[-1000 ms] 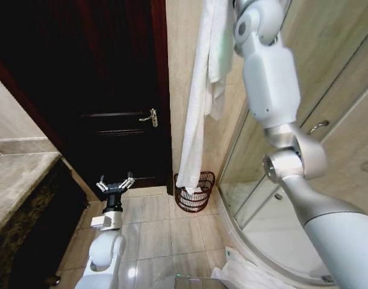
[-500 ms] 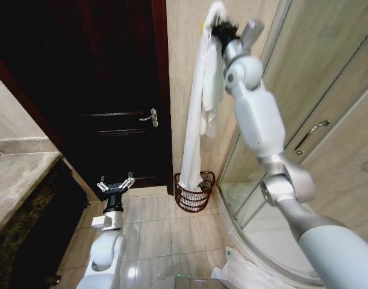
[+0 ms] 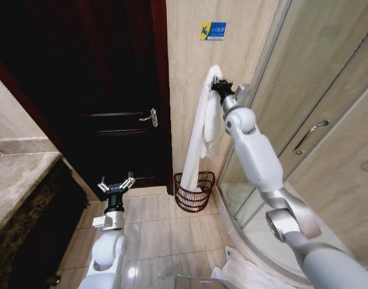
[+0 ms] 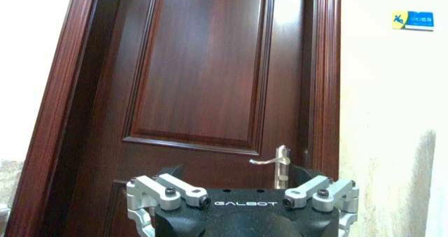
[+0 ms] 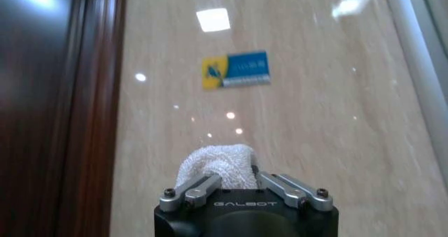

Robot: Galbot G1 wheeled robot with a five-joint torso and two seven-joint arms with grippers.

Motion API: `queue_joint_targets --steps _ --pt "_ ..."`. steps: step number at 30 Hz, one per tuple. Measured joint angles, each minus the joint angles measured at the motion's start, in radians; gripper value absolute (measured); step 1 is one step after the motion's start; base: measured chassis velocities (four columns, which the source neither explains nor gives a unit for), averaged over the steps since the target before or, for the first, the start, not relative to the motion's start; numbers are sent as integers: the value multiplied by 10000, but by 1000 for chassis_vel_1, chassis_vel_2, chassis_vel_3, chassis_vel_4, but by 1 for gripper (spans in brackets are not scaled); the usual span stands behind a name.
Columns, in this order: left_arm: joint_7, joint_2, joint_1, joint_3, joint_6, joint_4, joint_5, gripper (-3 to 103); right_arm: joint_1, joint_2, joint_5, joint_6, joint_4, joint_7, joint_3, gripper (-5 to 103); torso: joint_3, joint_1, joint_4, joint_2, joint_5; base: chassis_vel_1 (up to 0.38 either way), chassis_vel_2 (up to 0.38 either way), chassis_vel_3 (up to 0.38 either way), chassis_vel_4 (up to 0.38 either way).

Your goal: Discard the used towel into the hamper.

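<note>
Currently I am lowering my right pincer (image 3: 220, 86), clenched on the towel (image 3: 199, 138), from the frame's top toward centre; its tail is feeding into the hamper (image 3: 194, 191) at lower centre. My left pincer (image 3: 115, 183) is idling released, lower left.

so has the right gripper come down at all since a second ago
Yes. The right gripper, shut on the towel, has dropped well below the blue wall sign, toward the hamper.
</note>
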State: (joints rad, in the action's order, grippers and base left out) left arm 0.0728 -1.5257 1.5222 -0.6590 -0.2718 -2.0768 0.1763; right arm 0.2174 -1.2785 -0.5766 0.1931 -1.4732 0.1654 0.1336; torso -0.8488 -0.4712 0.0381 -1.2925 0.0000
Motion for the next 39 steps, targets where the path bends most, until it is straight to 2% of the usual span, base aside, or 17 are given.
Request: queue_joint_targets --steps 6,11,17,23,39 --pt "-1 20 54 -12 -62 -31 -9 100 729 83 240 -41 215 -179 299 4 171 140 0 317 1 0 0 0 0" --pt "-7 -36 124 -14 -101 -81 -26 100 1648 170 476 -352 220 -332 567 4 332 274 0 611 2 0 0 0 0" --pt "-12 -82 158 25 -144 -110 -147 100 3139 178 667 -586 -724 -424 913 4 558 462 1 1020 1 0 0 0 0" --pt "-12 -113 172 45 -130 -177 -170 100 3782 87 898 -708 -1073 -463 1198 4 709 586 0 1299 1 0 0 0 0" --pt "-29 -309 413 -10 -413 -111 -267 100 6606 -430 2510 -1140 -2879 -806 2240 4 1195 995 1 2196 -1 0 0 0 0"
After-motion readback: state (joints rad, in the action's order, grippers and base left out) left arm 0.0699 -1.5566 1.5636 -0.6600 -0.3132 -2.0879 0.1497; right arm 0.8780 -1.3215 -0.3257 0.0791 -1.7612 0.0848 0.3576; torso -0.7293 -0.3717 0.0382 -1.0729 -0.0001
